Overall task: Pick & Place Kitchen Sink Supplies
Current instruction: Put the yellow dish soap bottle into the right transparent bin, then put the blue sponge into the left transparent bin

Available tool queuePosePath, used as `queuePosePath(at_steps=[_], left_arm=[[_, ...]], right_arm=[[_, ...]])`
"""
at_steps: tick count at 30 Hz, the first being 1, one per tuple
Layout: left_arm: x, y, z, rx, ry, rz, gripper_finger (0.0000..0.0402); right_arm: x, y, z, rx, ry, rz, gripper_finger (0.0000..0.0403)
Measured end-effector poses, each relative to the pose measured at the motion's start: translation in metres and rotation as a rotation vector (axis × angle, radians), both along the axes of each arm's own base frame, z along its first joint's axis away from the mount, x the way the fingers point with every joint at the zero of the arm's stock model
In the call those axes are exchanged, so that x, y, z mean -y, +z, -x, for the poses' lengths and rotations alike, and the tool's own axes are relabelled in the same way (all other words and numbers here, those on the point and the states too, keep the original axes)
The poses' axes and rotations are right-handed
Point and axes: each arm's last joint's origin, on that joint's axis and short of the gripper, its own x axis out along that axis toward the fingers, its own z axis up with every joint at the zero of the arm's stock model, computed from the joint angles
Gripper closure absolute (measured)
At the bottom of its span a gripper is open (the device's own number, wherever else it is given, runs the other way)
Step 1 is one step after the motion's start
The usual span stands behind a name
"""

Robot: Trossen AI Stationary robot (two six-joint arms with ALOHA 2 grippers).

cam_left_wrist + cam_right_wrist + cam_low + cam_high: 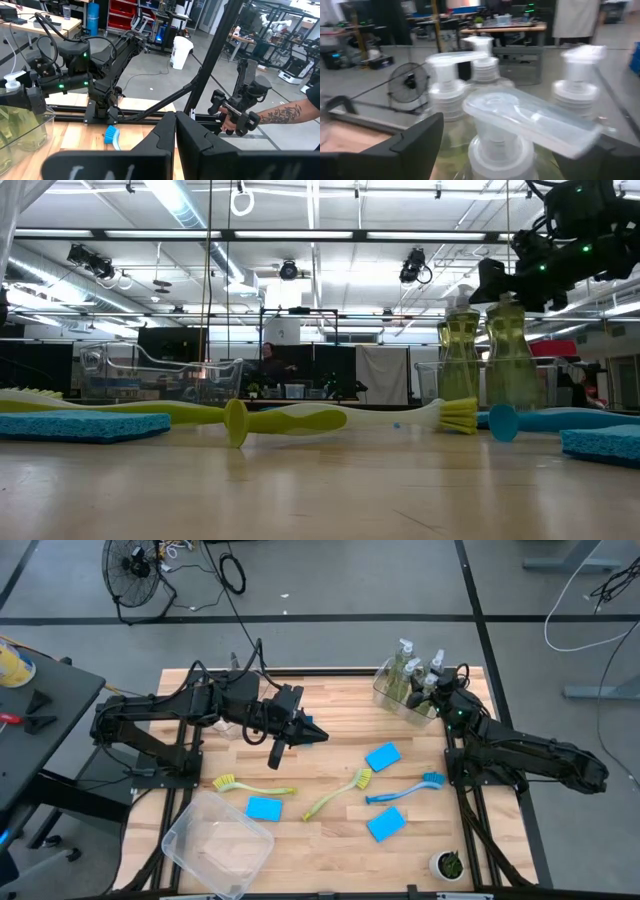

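Several clear pump bottles of yellow-green soap (408,675) stand in a clear bin (392,700) at the table's far right. My right gripper (436,690) is open just above them. In the right wrist view its fingers (415,140) stand on either side of the nearest bottle's white pump head (530,120) without touching it. My left gripper (300,730) is shut and empty, held above the table's middle, pointing toward the right edge. Two yellow-green brushes (250,785) (338,795), a blue brush (405,790) and four blue sponges (383,756) (264,808) (386,825) lie flat on the table.
A second clear bin (218,845) stands at the near left corner. A small white pot with a plant (448,864) stands at the near right. In the left wrist view a person's tattooed forearm (285,115) holds a controller beyond the table.
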Motion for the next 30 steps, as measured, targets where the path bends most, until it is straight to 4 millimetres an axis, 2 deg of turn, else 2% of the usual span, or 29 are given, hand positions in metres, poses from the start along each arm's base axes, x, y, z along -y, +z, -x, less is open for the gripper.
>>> queuePosePath(at_steps=[5,10,15,23,30], left_arm=[[0.000,0.000,0.000,0.000,0.000,-0.001,0.0383],[-0.002,0.000,0.000,0.004,0.021,-0.021,0.0383],[-0.010,0.000,-0.001,0.006,0.143,-0.040,0.0377],[-0.029,0.000,0.000,0.005,0.224,-0.048,0.0305],[-0.043,0.000,0.001,0.007,0.260,-0.116,0.0245]], right_arm=[[-0.003,0.007,-0.003,-0.032,0.093,0.038,0.0064],[-0.006,0.028,-0.002,-0.069,0.068,0.124,0.0068],[-0.008,0.051,0.000,-0.086,0.039,0.180,0.0069],[-0.010,0.078,0.004,-0.157,0.067,0.215,0.0069],[-0.017,0.100,0.004,-0.165,0.296,0.189,0.0069]])
